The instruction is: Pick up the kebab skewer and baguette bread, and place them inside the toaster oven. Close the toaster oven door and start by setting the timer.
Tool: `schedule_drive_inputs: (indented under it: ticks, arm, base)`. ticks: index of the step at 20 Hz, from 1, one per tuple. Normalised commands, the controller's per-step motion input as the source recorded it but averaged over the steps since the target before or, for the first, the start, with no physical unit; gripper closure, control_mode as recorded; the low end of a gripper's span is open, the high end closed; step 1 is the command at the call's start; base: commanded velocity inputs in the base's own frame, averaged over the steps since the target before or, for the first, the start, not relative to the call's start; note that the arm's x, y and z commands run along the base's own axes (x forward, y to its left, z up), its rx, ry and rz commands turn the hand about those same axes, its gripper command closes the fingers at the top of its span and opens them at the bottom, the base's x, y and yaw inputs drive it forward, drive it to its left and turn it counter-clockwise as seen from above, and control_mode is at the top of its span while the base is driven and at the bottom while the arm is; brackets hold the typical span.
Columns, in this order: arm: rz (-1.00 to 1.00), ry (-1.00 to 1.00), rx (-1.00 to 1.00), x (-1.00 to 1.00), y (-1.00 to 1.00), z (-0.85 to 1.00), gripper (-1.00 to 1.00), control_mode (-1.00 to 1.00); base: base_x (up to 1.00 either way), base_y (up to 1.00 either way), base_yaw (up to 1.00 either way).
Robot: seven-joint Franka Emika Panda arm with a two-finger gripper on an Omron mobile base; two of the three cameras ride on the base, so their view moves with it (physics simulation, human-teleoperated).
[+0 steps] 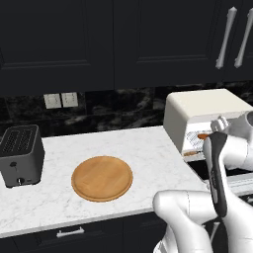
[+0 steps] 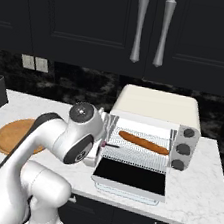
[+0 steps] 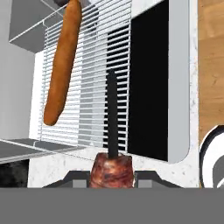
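In the hand view my gripper (image 3: 111,178) is shut on the kebab skewer (image 3: 112,168). Its reddish-brown meat sits between the fingers and its thin stick points out over the wire rack (image 3: 94,100). The baguette bread (image 3: 62,65) lies on that rack, left of the stick. The toaster oven (image 2: 157,108) stands cream-white on the counter with its toaster oven door (image 2: 131,176) folded down flat and open. From the right base view the baguette bread (image 2: 144,143) lies across the rack, and the skewer's tip (image 2: 111,145) pokes in at the oven's left front. The hand itself is hidden behind my arm's wrist.
A round wooden board (image 1: 102,178) lies mid-counter, and a dark grey slot toaster (image 1: 20,153) stands at the far left. Three dark knobs (image 2: 183,149) run down the oven's right side. Dark wall cabinets with bar handles (image 2: 140,27) hang above.
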Motion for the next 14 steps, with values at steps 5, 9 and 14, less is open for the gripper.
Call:
schedule_drive_inputs:
  ticks: [5, 9, 14]
  arm:
    - [-0.23, -0.16, 0.04, 0.00, -0.84, 0.03, 1.00, -1.00]
    - [-0.09, -0.12, 0.04, 0.24, -0.53, 0.01, 1.00, -1.00]
    - [0.17, -0.01, 0.05, 0.64, -0.31, 0.00, 1.00, -1.00]
  base:
    - [0.00, 0.00, 0.00]
    - [0.00, 0.00, 0.00]
    - [0.00, 0.00, 0.00]
